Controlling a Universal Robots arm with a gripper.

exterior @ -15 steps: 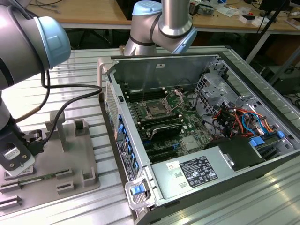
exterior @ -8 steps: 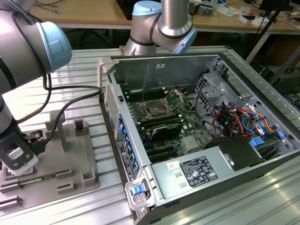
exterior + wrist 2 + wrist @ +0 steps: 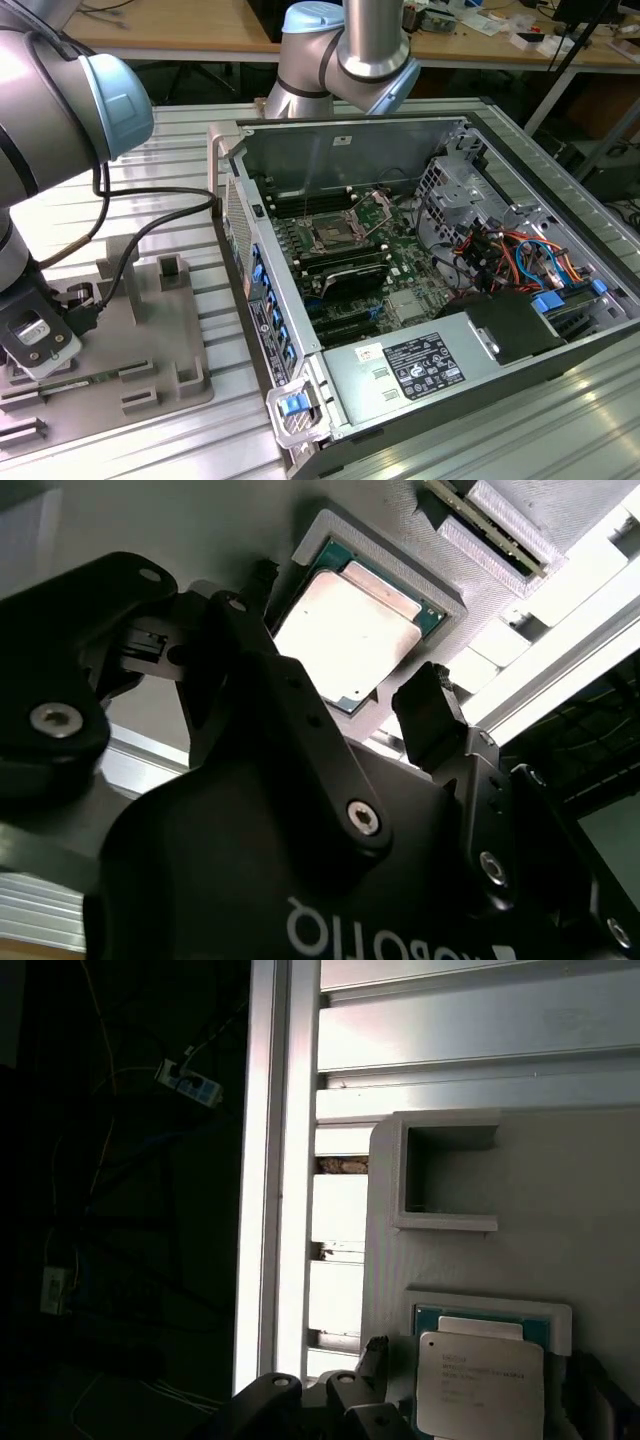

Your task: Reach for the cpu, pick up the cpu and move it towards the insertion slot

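Exterior view, gripper: you have the gripper (image 3: 40,350) low over the grey fixture (image 3: 165,340), which lies on the slatted table (image 3: 180,135) at the exterior view's left.
Exterior view, insertion slot: the insertion slot (image 3: 328,236) sits on the green board inside the open computer case (image 3: 340,150). It is well apart from the gripper, with the case's side wall between the two.
Second wrist view, cpu: the cpu (image 3: 350,630) lies flat in a square recess of the fixture, silvery top up, with a thin green rim showing.
Second wrist view, fingers: the two black fingers (image 3: 428,715) stand spread, one on either side of the cpu and wider than it. Nothing is gripped (whether a pad already brushes an edge you cannot tell here).
Second wrist view, neighbour: a long narrow stick (image 3: 485,530) rests in its own holder just beside the recess; it is not your part.
First wrist view, cpu: the cpu (image 3: 480,1385) shows inside its raised grey frame, near the fixture's edge. An empty square pocket (image 3: 450,1175) lies near it on the same fixture.
Step in hand: by these views you are at the end of the reach. The pick-up is not yet made and the cpu sits in its recess.
What the grasp calls for: in my judgement, fingers centred and square to two opposite edges. A light squeeze suits so thin a part, and it should be kept level so the rim does not catch the frame.
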